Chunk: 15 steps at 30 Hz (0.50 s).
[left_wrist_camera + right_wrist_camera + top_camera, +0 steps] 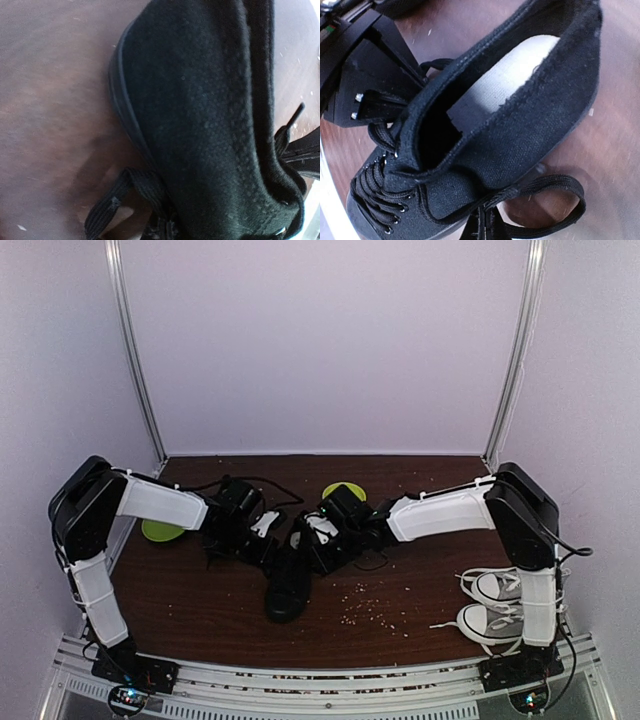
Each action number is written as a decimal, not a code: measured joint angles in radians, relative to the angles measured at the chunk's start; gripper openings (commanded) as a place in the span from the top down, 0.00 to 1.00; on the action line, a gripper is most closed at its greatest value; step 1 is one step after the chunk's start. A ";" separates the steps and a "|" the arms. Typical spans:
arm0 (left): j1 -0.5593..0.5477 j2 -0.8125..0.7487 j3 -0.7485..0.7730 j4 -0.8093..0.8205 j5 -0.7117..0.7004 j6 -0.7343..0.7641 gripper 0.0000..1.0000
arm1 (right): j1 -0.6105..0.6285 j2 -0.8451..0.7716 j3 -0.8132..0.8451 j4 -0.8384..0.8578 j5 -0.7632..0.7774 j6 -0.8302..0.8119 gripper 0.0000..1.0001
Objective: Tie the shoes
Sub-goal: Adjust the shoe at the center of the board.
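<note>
Evidently mid-task: left gripper (268, 530) and right gripper (312, 532), both clamped shut, flank the black shoe (288, 585), well left of the white-laced sneakers (495, 605), each seemingly pinching a lace (107, 201); no finished bow shows.

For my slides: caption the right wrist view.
Black sneaker on the brown table, pale insole visible, one lace looped beside it.
</note>
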 measured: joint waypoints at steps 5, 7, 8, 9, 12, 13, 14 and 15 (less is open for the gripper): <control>-0.043 -0.009 -0.010 -0.011 0.026 -0.002 1.00 | 0.019 -0.068 -0.079 -0.029 -0.013 0.008 1.00; -0.064 -0.023 -0.017 -0.024 0.043 -0.003 1.00 | 0.026 -0.101 -0.120 -0.037 -0.021 0.008 1.00; -0.077 -0.037 -0.021 -0.038 0.047 -0.003 1.00 | 0.026 -0.114 -0.135 -0.037 -0.026 0.008 1.00; -0.088 -0.052 -0.024 -0.048 0.049 -0.003 1.00 | 0.027 -0.126 -0.149 -0.038 -0.031 0.008 1.00; -0.103 -0.085 -0.030 -0.063 0.067 -0.003 1.00 | 0.020 -0.145 -0.170 -0.037 -0.037 0.007 1.00; -0.106 -0.092 -0.031 -0.063 0.072 -0.003 1.00 | 0.014 -0.145 -0.170 -0.031 -0.038 0.007 1.00; -0.106 -0.097 -0.031 -0.063 0.077 -0.003 1.00 | 0.009 -0.145 -0.170 -0.027 -0.038 0.006 1.00; -0.106 -0.100 -0.031 -0.062 0.084 -0.003 1.00 | 0.003 -0.145 -0.169 -0.023 -0.038 0.006 1.00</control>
